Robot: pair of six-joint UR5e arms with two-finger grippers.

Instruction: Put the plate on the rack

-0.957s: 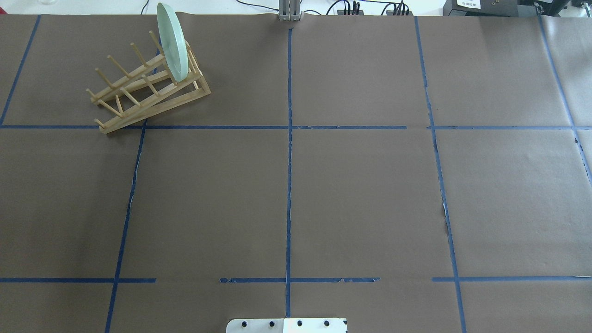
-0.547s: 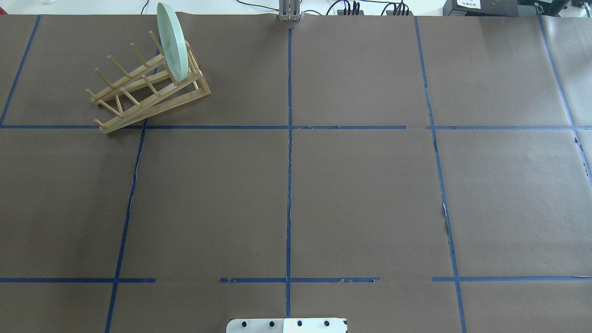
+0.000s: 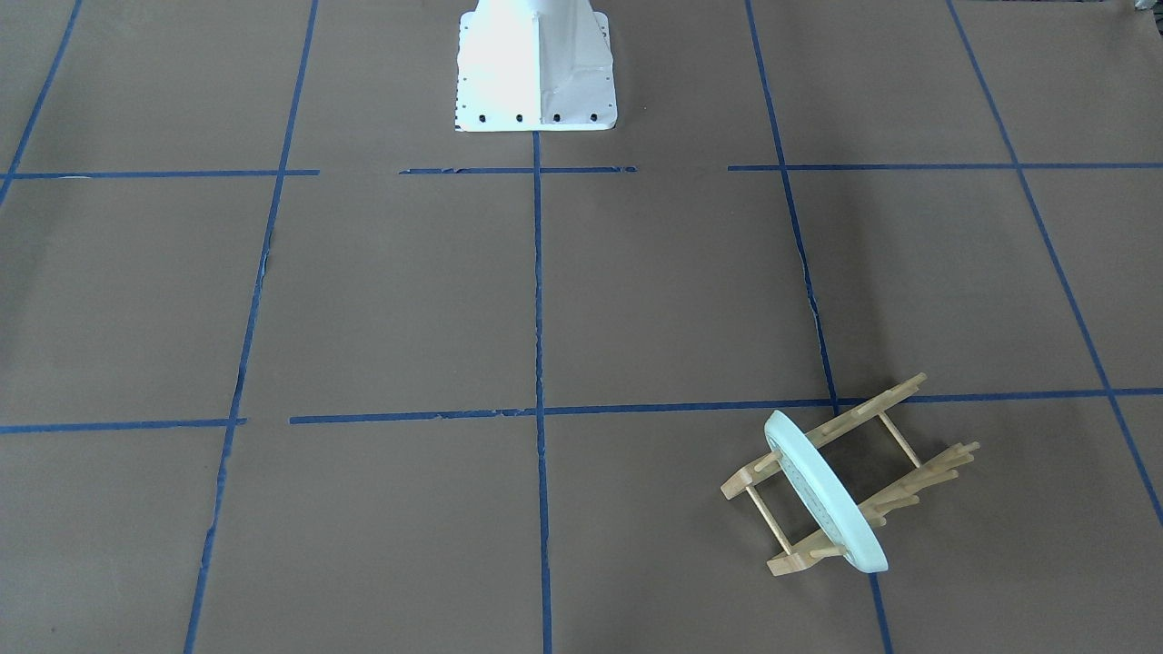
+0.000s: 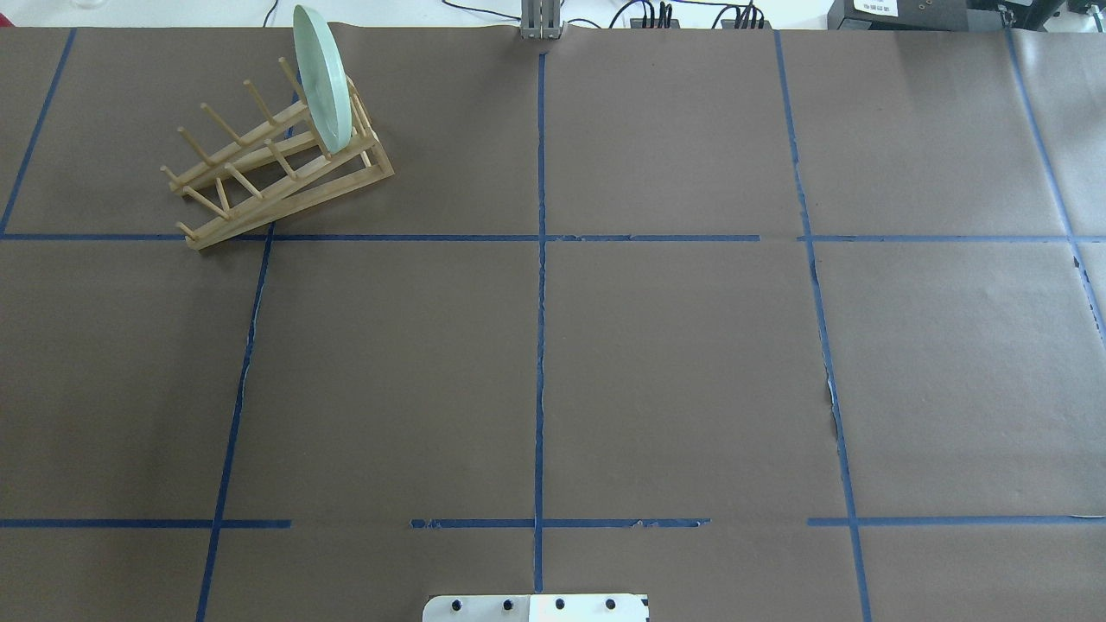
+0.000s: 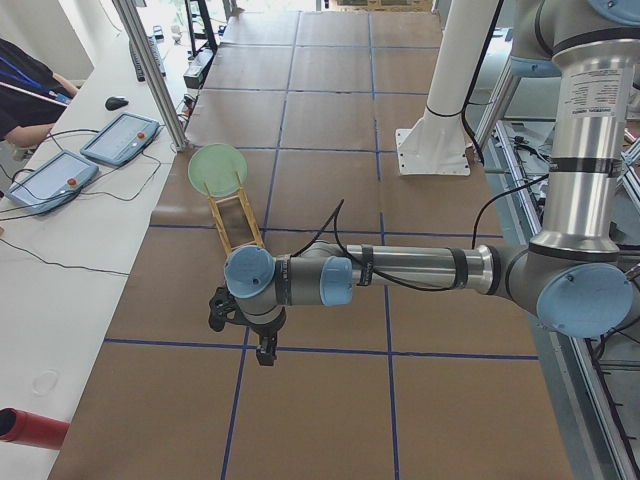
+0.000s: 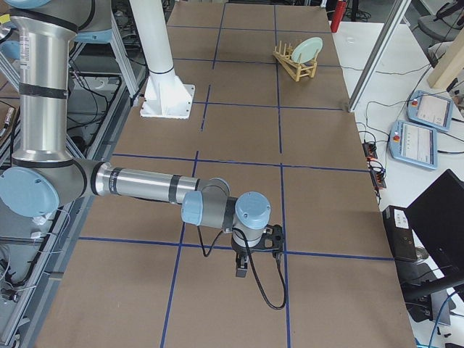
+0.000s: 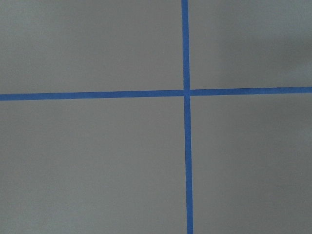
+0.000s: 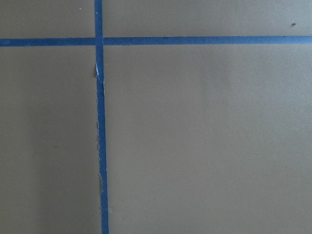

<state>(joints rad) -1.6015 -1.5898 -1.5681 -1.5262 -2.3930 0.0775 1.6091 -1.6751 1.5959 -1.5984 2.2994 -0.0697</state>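
The pale mint-green plate (image 4: 320,82) stands on edge in the end slot of the light wooden rack (image 4: 294,186) at the table's far left. In the front-facing view the plate (image 3: 822,490) leans between the pegs of the rack (image 3: 872,400). Neither gripper shows in the overhead or front-facing view. The left gripper (image 5: 263,352) hangs over bare paper well short of the plate (image 5: 217,168). The right gripper (image 6: 243,270) hangs near the opposite end of the table, far from the plate (image 6: 307,49). I cannot tell whether either is open or shut. Both wrist views show only brown paper and blue tape.
The white robot base (image 4: 536,607) sits at the near middle edge and also shows in the front-facing view (image 3: 536,64). Teach pendants (image 5: 120,138) and a red cylinder (image 5: 20,428) lie on the white bench beside the table. A metal post (image 5: 160,80) stands near the rack.
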